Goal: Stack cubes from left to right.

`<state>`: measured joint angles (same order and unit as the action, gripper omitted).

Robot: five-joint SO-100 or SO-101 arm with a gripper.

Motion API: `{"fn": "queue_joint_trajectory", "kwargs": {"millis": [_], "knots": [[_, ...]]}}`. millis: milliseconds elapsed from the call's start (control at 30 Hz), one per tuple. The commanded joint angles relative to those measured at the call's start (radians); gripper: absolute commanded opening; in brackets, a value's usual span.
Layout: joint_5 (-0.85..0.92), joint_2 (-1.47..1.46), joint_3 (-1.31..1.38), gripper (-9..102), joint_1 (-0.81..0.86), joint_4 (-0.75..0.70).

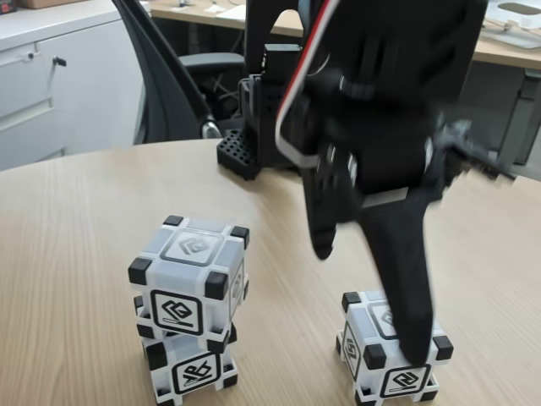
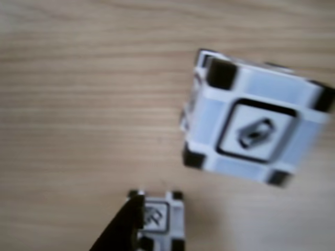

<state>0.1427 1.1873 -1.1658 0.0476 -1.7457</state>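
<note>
Two cubes stand stacked at the left of the fixed view: the top cube sits slightly turned on the bottom cube. A third cube stands alone on the wooden table at the right. My black gripper, blurred by motion, hangs over this lone cube with its jaws spread open. The long finger reaches down onto the cube's top front; the short one is above its left side. In the other view the stack's top cube looks large, and the lone cube is small beside a dark finger.
The arm's black base stands at the table's back edge. Behind it are an office chair, a white cabinet and a desk. Bare tabletop lies between the stack and the lone cube.
</note>
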Motion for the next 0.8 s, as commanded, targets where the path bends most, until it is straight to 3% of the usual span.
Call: {"fn": "queue_joint_trajectory", "kwargs": {"millis": [0, 400, 767], "knots": [[0.002, -0.032, 0.02, 46, -0.009, 0.0], [0.018, -0.043, 0.021, 45, -0.021, 0.015], [-0.094, -0.044, 0.023, 45, -0.1, 0.052]]}}
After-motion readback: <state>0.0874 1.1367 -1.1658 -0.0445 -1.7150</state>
